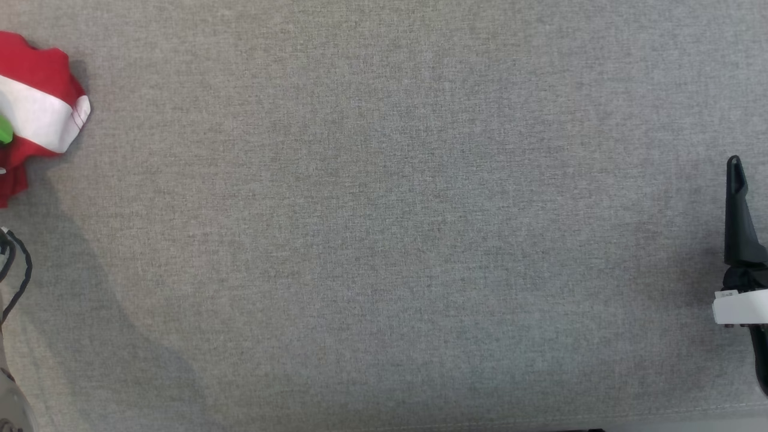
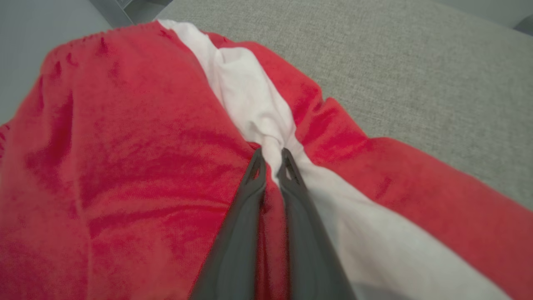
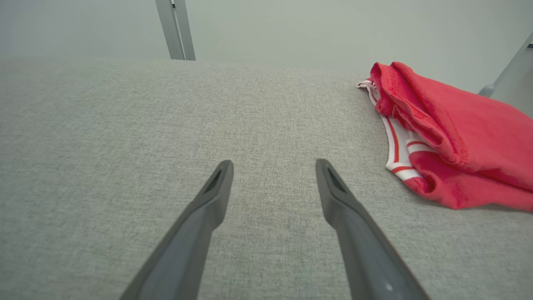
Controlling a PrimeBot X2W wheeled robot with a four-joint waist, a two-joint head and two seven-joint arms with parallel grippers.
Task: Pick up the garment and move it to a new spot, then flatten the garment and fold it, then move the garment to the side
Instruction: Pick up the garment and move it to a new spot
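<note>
The garment [image 1: 36,114] is red with a broad white band and lies crumpled at the far left edge of the head view. Up close in the left wrist view, the garment [image 2: 125,158] spreads under my left gripper [image 2: 271,155], whose two dark fingers are shut on a pinch of cloth where white meets red. My right gripper [image 3: 274,166] is open over bare grey cloth, with another red garment [image 3: 449,137] lying apart from it at the right. One finger [image 1: 737,210] of that gripper stands at the right edge of the head view.
A grey fabric table top [image 1: 384,240] stretches wide between the garment and the right gripper. A black cable [image 1: 18,270] hangs at the lower left edge. Grey frame posts [image 3: 175,29] rise beyond the table's far edge.
</note>
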